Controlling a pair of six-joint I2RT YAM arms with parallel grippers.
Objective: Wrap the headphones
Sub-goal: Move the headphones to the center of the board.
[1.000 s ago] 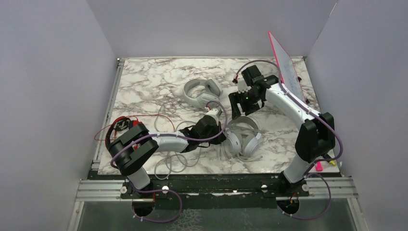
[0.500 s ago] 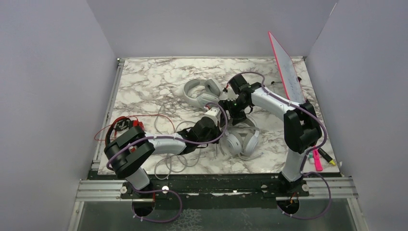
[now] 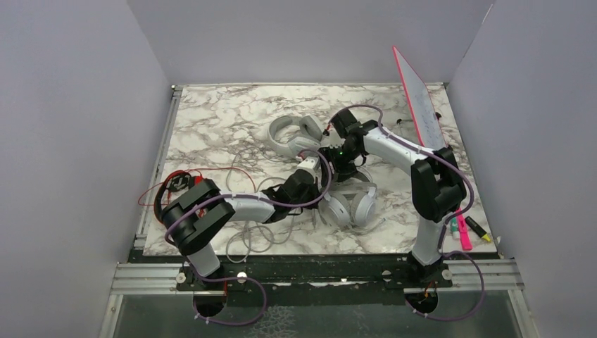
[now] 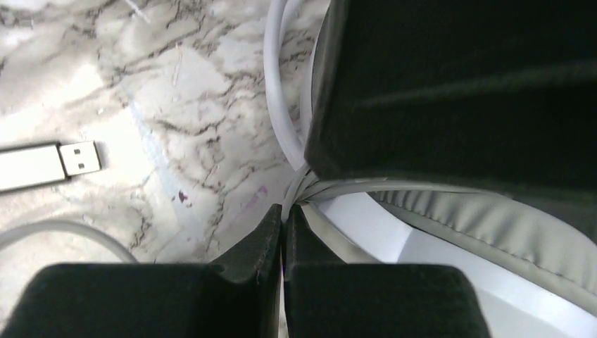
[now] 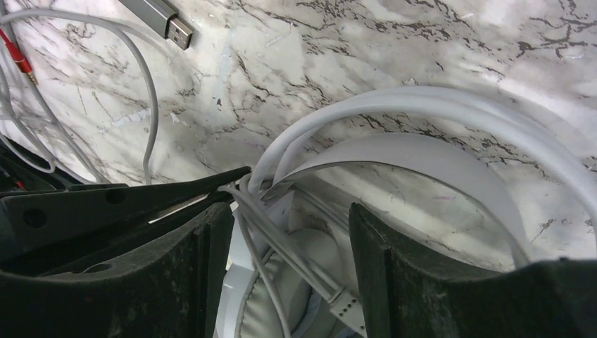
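Note:
The white-silver headphones (image 3: 352, 205) lie at the table's middle front. My left gripper (image 3: 322, 184) is at their left side, shut on their thin grey cable (image 4: 278, 105) next to the headband (image 4: 380, 222). My right gripper (image 3: 346, 171) is just behind them, open. Its fingers (image 5: 211, 274) straddle the cable strands and an ear cup (image 5: 281, 299), with the headband (image 5: 422, 155) ahead and the left gripper's tips (image 5: 105, 208) beside it. The light grey headphones (image 3: 290, 134) lie behind. The red-and-black headphones (image 3: 179, 183) sit at the left, partly hidden by my left arm.
A red-edged board (image 3: 422, 105) leans at the back right. Markers (image 3: 468, 232) lie at the front right edge. Loose grey cable loops (image 3: 246, 239) and a red cable (image 3: 225, 170) spread across the front left. A USB plug (image 4: 77, 158) lies near the left gripper.
My right arm moved slightly down, left and toward the front at the white-silver headphones. Those headphones shifted slightly left. My left gripper stayed shut at their side.

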